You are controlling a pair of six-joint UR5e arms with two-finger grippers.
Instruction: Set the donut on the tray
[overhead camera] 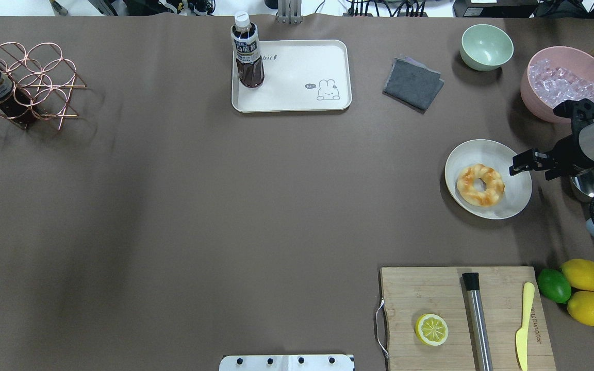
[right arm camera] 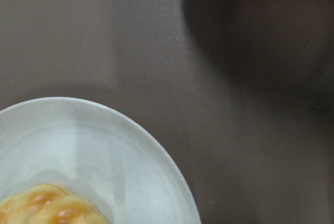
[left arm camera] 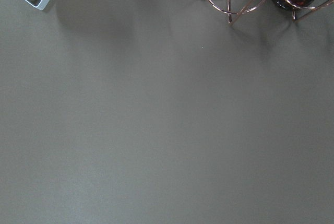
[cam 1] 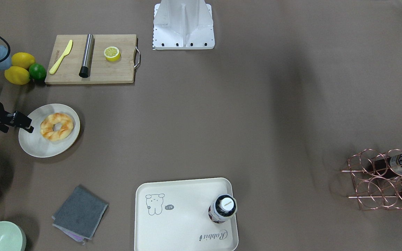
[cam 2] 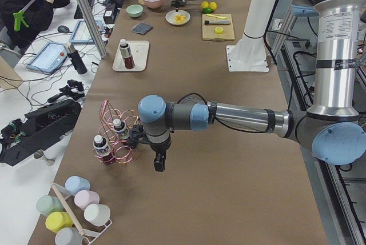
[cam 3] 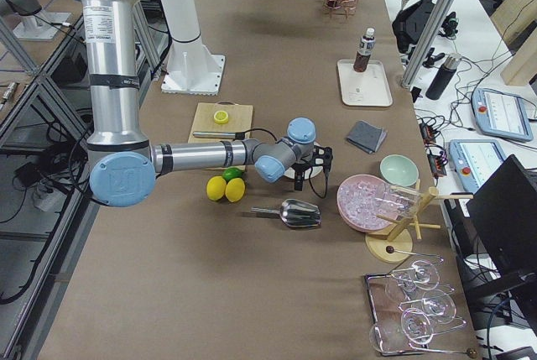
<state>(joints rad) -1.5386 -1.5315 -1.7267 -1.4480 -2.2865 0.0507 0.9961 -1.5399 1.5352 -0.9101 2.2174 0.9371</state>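
The donut, a golden twisted ring, lies on a round cream plate at the table's right side in the overhead view. My right gripper hovers over the plate's rim just beside the donut, open and empty; it also shows in the overhead view. The right wrist view shows the donut's edge at the bottom left. The cream tray with the bear drawing lies far across the table and holds an upright bottle. My left gripper hangs over bare table near the copper rack; I cannot tell whether it is open.
A wooden cutting board carries a halved lemon, a steel cylinder and a yellow knife. Lemons and a lime sit beside it. A grey cloth, green bowl, pink ice bowl and copper rack stand around.
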